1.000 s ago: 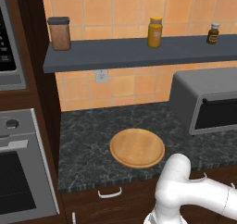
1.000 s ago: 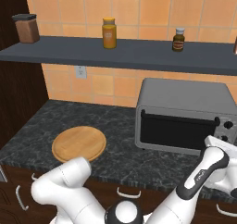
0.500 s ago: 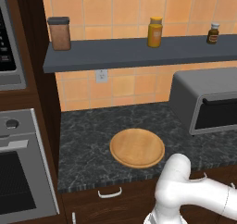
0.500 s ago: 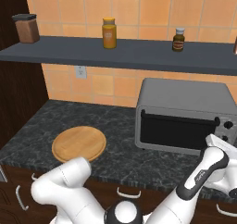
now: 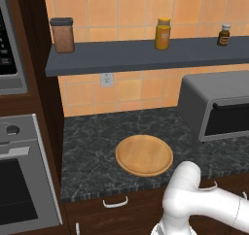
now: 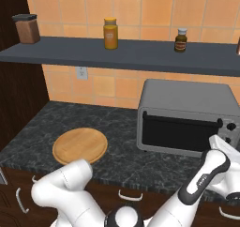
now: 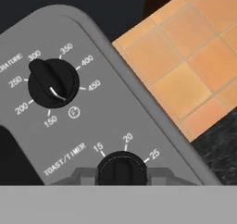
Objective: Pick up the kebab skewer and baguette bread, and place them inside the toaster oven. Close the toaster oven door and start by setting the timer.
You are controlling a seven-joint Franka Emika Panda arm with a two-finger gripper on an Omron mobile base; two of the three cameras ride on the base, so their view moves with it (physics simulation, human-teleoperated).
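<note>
The gripper [image 7: 122, 176] is pinched narrow on the timer knob [image 7: 122, 168] — low on the toaster oven [image 6: 186, 118], whose door [image 6: 180, 133] is shut. The oven sits toward the table's [image 6: 122, 159] right end, a round wooden board [image 6: 80, 146] well to its left.

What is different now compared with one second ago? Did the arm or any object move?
Only the arm moved a little, its wrist and hand turning. The gripper remains closed on the timer knob of the toaster oven, whose door stays shut. The round wooden board and the three jars on the shelf are in the same places.
</note>
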